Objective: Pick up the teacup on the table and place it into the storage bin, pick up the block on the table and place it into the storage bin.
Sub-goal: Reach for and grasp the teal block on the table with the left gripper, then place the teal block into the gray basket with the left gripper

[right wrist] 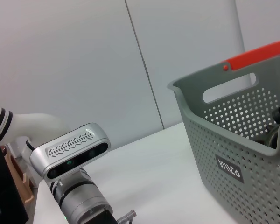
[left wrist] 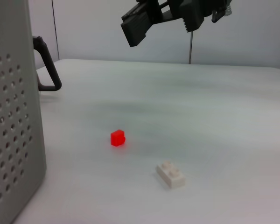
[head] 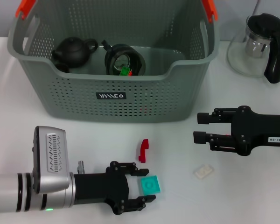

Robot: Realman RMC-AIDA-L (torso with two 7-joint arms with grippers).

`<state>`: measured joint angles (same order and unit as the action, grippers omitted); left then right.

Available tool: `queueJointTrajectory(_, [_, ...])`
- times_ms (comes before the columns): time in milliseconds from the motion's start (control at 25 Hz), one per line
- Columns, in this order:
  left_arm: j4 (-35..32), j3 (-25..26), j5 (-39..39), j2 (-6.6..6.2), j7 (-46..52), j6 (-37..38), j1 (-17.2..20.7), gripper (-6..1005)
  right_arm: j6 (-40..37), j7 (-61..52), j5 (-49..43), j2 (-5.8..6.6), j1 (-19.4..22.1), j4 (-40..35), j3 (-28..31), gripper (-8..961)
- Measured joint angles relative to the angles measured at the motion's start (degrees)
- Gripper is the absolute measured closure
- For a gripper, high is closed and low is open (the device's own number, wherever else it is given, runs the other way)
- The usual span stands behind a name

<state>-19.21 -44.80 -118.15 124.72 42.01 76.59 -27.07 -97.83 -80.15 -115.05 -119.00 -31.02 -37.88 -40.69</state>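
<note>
The grey-green storage bin with orange-red handles stands at the back of the white table; it also shows in the right wrist view. Inside it lie a black teapot and a dark-rimmed glass teacup on its side. A teal block lies on the table near the front. My left gripper is open, with the block between its fingertips. My right gripper is open and empty, hovering right of the bin; it also shows in the left wrist view.
A small red piece lies in front of the bin. A white brick lies to its right. A glass pot with a black handle stands at the back right.
</note>
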Motion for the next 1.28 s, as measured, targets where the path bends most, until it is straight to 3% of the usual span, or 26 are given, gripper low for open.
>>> queueJointTrajectory(720, [0.6, 0.0, -0.1, -0.04, 0.3, -0.6, -0.3, 411, -0.4, 0.0, 0.0, 0.0, 0.0, 0.0, 0.0, 359])
queueJointTrajectory(920, [0.4, 0.5, 0.1, -0.1, 0.5, 0.0, -0.2, 607, -0.4, 0.0, 0.0, 0.0, 0.1, 0.0, 0.0, 360])
queueJointTrajectory(1040, [0.2, 0.5, 0.1, -0.21, 1.1, 0.8, -0.2, 608, -0.4, 0.0, 0.0, 0.0, 0.1, 0.0, 0.0, 360])
queueJointTrajectory(1160, [-1.5, 0.7, 0.1, -0.53, 3.6, 5.4, 0.0, 609, -0.4, 0.0, 0.0, 0.07, 0.1, 0.0, 0.0, 360])
queueJointTrajectory(1280, [-5.5, 3.0, 0.1, -1.37, 7.0, 15.1, 0.9, 608, -0.4, 0.0, 0.0, 0.15, 0.2, 0.0, 0.0, 361])
